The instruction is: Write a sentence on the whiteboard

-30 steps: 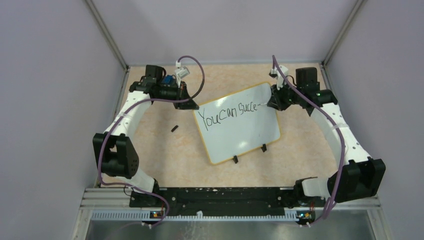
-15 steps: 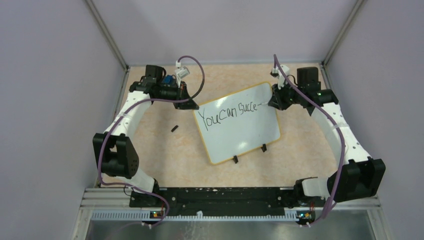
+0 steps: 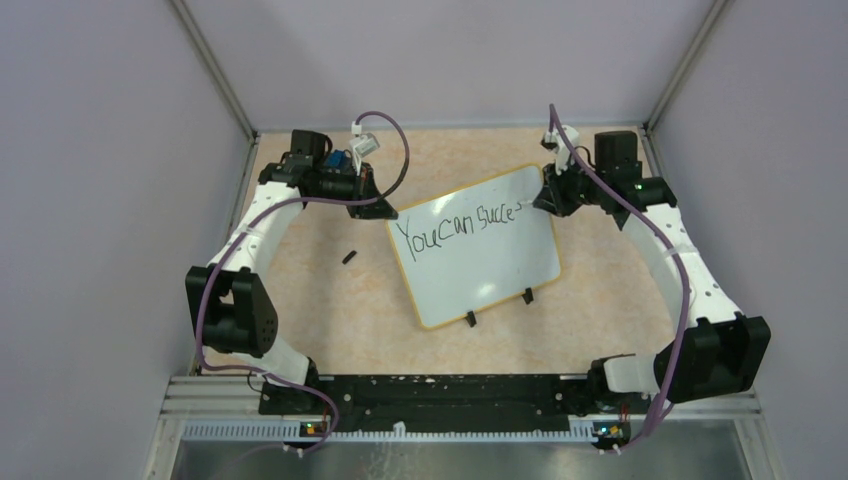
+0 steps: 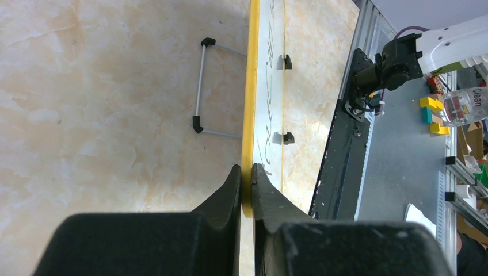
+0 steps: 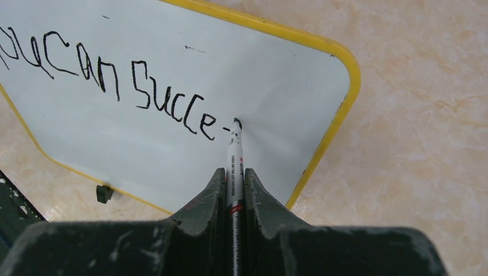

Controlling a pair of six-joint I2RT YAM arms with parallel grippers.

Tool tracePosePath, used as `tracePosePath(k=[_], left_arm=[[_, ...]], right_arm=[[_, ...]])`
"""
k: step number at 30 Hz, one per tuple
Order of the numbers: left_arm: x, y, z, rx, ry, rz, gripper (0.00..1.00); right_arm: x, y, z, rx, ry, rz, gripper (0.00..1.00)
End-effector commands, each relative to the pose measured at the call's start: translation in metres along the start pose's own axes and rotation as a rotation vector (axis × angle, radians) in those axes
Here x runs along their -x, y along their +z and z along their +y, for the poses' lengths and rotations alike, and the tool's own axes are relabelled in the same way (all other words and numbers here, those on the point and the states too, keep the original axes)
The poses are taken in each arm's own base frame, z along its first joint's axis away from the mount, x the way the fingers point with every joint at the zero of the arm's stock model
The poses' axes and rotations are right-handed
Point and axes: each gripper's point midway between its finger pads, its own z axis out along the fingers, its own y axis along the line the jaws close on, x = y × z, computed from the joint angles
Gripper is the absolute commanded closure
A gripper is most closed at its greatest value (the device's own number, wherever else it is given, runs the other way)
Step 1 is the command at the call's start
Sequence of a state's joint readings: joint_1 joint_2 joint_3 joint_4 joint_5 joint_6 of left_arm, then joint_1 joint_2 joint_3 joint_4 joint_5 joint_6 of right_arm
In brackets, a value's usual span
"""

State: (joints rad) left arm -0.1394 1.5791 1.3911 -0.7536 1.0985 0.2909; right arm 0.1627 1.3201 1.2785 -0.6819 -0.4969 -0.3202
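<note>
The right hand (image 5: 233, 175), closed on the marker (image 5: 235, 152), has edged slightly outward over the last second; the sentence (image 5: 167, 103) stays at "You can Succe-". The left hand (image 4: 246, 171) clamps the whiteboard (image 3: 490, 270), propped mid-tabletop (image 3: 320, 300). We judge the word unfinished.

We see the whiteboard (image 3: 490, 268) white with a yellow rim and black clip feet (image 3: 470, 319), and the sentence (image 3: 455, 222) on it in black strokes. Around the whiteboard the surface (image 3: 330, 300) is pale peach, marbled with cream. Over the whiteboard, the marker (image 5: 235, 148) is white with a red band and black tip, in the black right gripper (image 5: 234, 172).
</note>
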Motion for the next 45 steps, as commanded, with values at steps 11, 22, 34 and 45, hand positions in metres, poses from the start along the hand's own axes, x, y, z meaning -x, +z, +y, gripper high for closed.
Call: tracePosePath(k=[11, 22, 34, 45], left_arm=[[-0.007, 0.006, -0.008, -0.016, 0.033, 0.021, 1.00], [-0.008, 0.006, -0.008, -0.016, 0.031, 0.022, 1.00], [-0.008, 0.006, -0.008, -0.017, 0.031, 0.020, 1.00], [-0.008, 0.006, -0.008, -0.018, 0.034, 0.020, 1.00]], right_arm=[[-0.003, 0.000, 0.008, 0.012, -0.056, 0.009, 1.00], [-0.015, -0.003, 0.007, -0.005, -0.063, 0.035, 1.00], [0.006, -0.021, -0.002, -0.033, -0.068, -0.014, 1.00], [0.012, -0.025, -0.015, -0.085, -0.059, -0.032, 1.00]])
